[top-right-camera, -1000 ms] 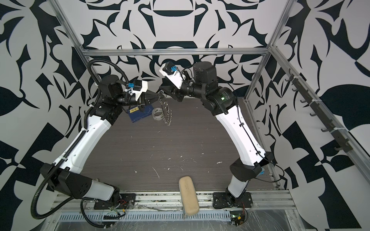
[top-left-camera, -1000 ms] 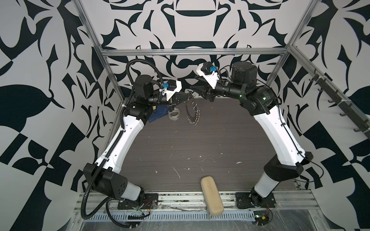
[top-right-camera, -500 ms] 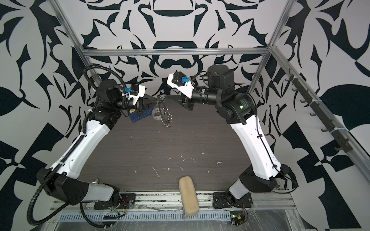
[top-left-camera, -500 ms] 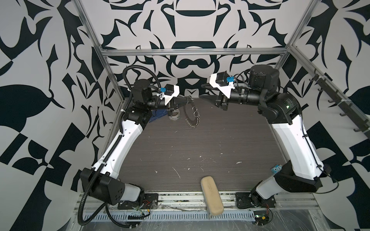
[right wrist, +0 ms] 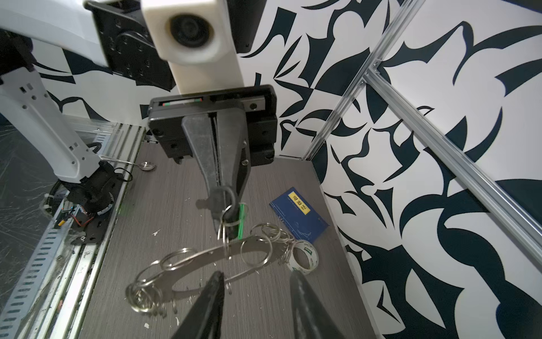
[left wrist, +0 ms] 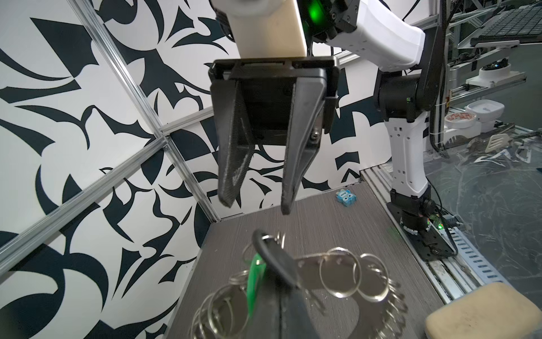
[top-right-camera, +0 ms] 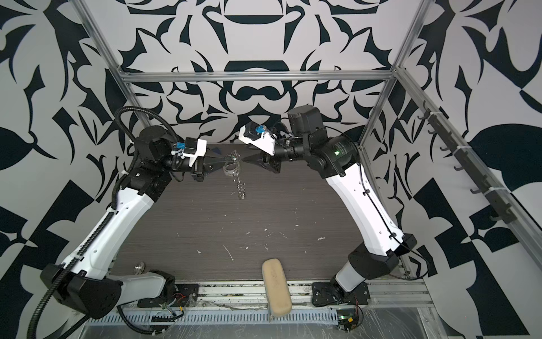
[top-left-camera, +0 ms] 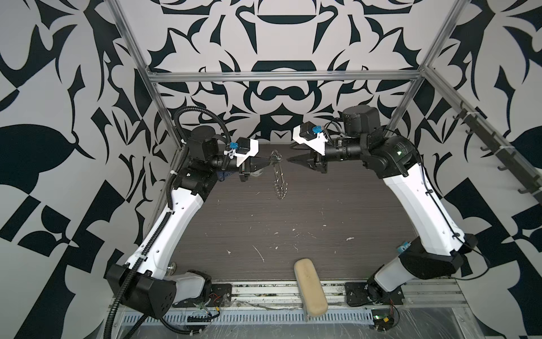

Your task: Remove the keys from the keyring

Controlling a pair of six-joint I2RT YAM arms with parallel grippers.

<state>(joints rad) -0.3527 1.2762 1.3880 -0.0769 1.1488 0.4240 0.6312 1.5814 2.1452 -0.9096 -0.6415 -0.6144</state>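
My left gripper (right wrist: 224, 190) is clamped shut on the keyring (right wrist: 205, 255), which dangles clear above the surface (top-left-camera: 308, 205) near its far edge, the green keys (right wrist: 241, 220) hanging at its top. My right gripper (left wrist: 255, 205) hovers just opposite, jaws partly apart and empty.

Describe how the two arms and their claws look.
The left arm and right arm have white shells, black joints. A ribbed black hose follows the left; a green light marks the right. The left claw and right claw have two dark tapering fingers each.
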